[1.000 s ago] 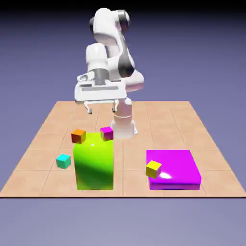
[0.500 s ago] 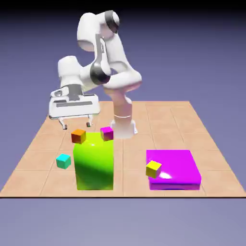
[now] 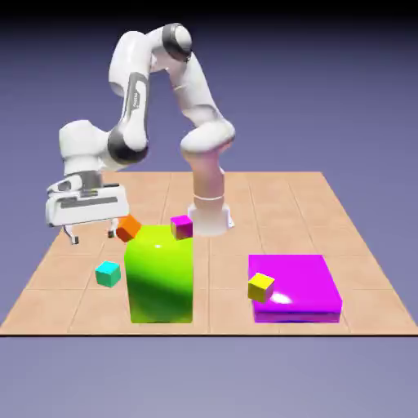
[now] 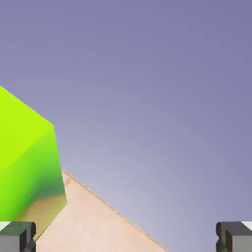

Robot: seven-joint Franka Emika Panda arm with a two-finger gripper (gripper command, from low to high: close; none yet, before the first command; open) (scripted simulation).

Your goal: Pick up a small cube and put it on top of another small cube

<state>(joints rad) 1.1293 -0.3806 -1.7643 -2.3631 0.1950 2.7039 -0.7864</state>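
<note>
The gripper (image 3: 91, 237) hangs wide open and empty near the cyan cube (image 3: 108, 274). The orange cube (image 3: 128, 229) tilts beside the green block (image 3: 161, 276).

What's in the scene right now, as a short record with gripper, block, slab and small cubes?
gripper: open, nothing between the fingertips
block: lime green, upright on the table
slab: magenta, lying flat
cyan cube: beside the block, not stacked
yellow cube: at the slab
orange cube: tilted, by the block's top
</note>
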